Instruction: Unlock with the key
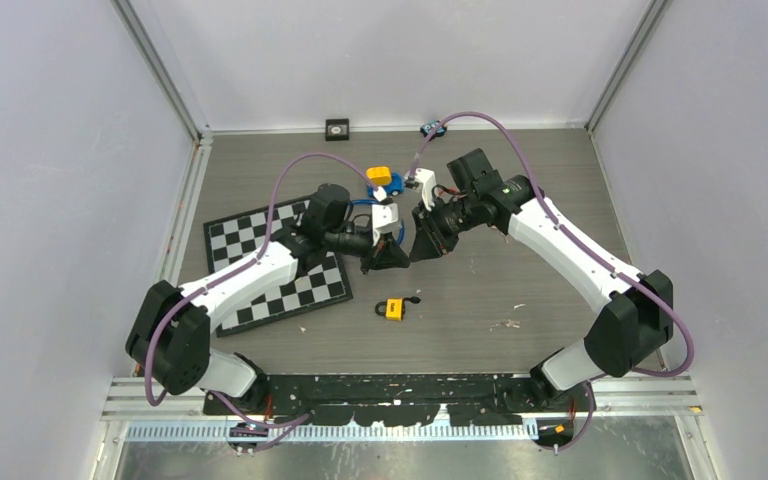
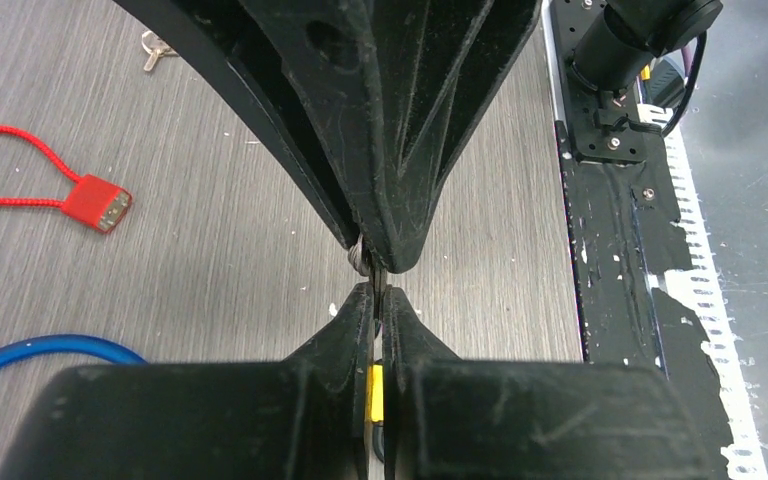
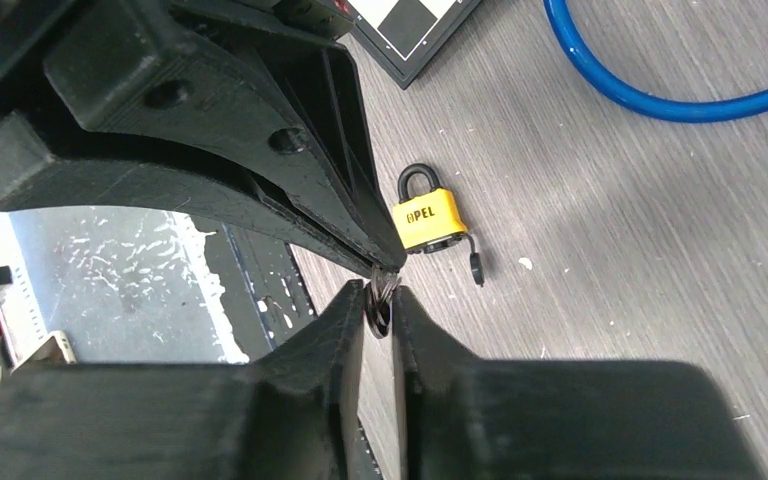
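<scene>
Metal key ring (image 3: 379, 306) sat between claw tips mid-frame, seemingly for a handover: left claw (image 2: 375, 294) clenched on it, right claw (image 3: 380, 292) impossible to tell.

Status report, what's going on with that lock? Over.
Left gripper shut on a small metal key ring, right gripper tip to tip with it, grip unclear. Yellow padlock lies free on the grey table. Nothing blocking it.

Chessboard (image 1: 305, 290), blue cable (image 3: 675, 103), red cable lock (image 2: 98, 203), perhaps a toy car (image 1: 384, 180)
</scene>
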`<state>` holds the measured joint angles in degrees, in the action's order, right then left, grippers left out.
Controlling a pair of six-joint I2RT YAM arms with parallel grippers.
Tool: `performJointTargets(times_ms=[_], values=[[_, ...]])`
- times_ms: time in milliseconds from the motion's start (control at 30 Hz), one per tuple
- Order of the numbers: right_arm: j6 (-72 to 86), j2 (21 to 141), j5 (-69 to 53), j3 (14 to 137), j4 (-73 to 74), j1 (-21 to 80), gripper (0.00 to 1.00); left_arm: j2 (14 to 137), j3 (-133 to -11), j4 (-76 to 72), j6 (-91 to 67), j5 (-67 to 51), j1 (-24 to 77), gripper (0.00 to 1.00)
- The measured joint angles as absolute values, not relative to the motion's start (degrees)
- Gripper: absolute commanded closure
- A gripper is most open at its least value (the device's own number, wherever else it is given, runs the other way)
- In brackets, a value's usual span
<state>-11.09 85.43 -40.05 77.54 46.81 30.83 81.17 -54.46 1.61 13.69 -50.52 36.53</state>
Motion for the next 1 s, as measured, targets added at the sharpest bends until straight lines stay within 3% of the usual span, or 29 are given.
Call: performJointTargets(times_ms=[100, 200, 633, 1000], values=[[-10.31, 85.43, -39.75, 77.54, 46.68, 30.7, 0.54, 81.14, -54.46, 1.89, 13.87, -50.35, 36.67, 1.0], [-10.09, 85.43, -39.33, 77.54, 46.54, 30.09, 0.52, 81.14, -54.46, 2.46, 14.26, -50.35, 36.82, 1.0], [-9.39, 85.58, -40.73, 77.56, 46.44, 29.41, 0.55, 79.2, -53.43, 5.48, 21.5, -47.16, 37.28, 1.0], [-7.62, 91.09, -45.54, 78.54, 45.89, 29.41, 0.7, 78.83, -53.23, 7.09, 26.11, -40.51, 39.81, 1.0]])
